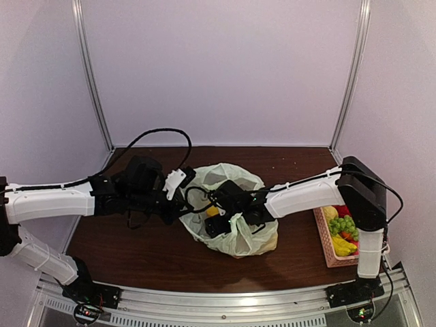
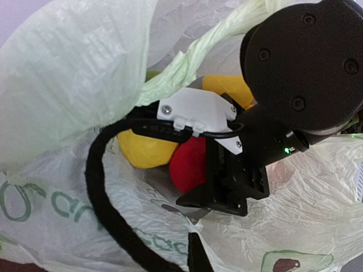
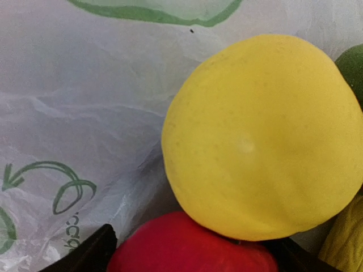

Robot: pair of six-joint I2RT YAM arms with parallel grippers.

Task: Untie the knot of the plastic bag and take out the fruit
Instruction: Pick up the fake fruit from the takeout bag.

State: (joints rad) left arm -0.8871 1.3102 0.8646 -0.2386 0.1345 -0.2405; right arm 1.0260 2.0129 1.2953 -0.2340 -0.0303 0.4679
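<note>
Peering into the plastic bag [image 1: 240, 240] at the middle of the table [image 1: 136, 245], we make out only part of the fruit: a round yellow piece [image 3: 261, 136] fills the right wrist view, and a red piece [image 3: 170, 255] is cut off below it. The knot we cannot pick out among the folds; a twisted handle strand [image 2: 193, 56] crosses the mouth. The right gripper [image 3: 195, 262] is inside the bag, jaws spread wide, its fingers [image 3: 85, 255] flanking the red piece without clamping it. The left gripper [image 1: 182, 203] is closed tight at the bag's left rim; whether it pinches plastic we cannot tell.
</note>
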